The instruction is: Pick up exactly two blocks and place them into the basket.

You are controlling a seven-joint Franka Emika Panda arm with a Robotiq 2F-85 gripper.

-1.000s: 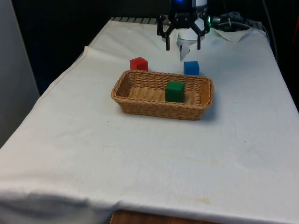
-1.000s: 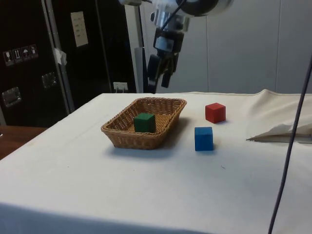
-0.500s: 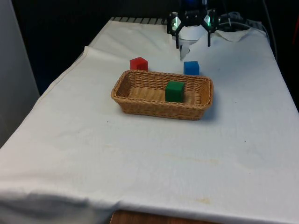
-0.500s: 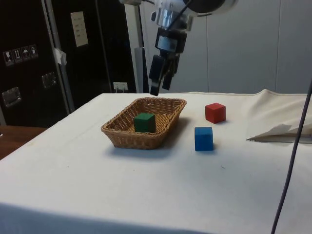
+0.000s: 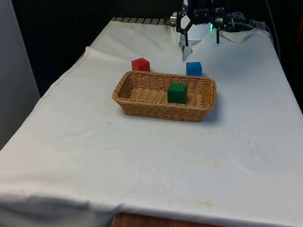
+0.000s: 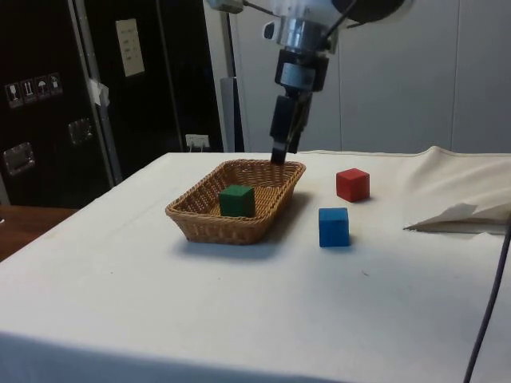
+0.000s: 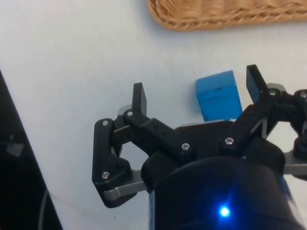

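With green [image 5: 177, 92] already in the basket [image 5: 142, 106], centre your wide-open, empty fingers [image 7: 144, 101] over the blue block [image 7: 218, 95] beside the basket's far rim, toward the bench's far edge, then descend straight, clear of the wicker.

The basket [image 5: 142, 101] is woven wicker, tan and ribbed. 3 blocks, green [image 5: 177, 92], blue [image 5: 193, 68] and red [image 5: 140, 64], look smooth and matt. The table [image 5: 142, 156] wears a white cloth, matt and faintly stained. The gripper [image 7: 197, 91] is matt black plastic with metal screws.
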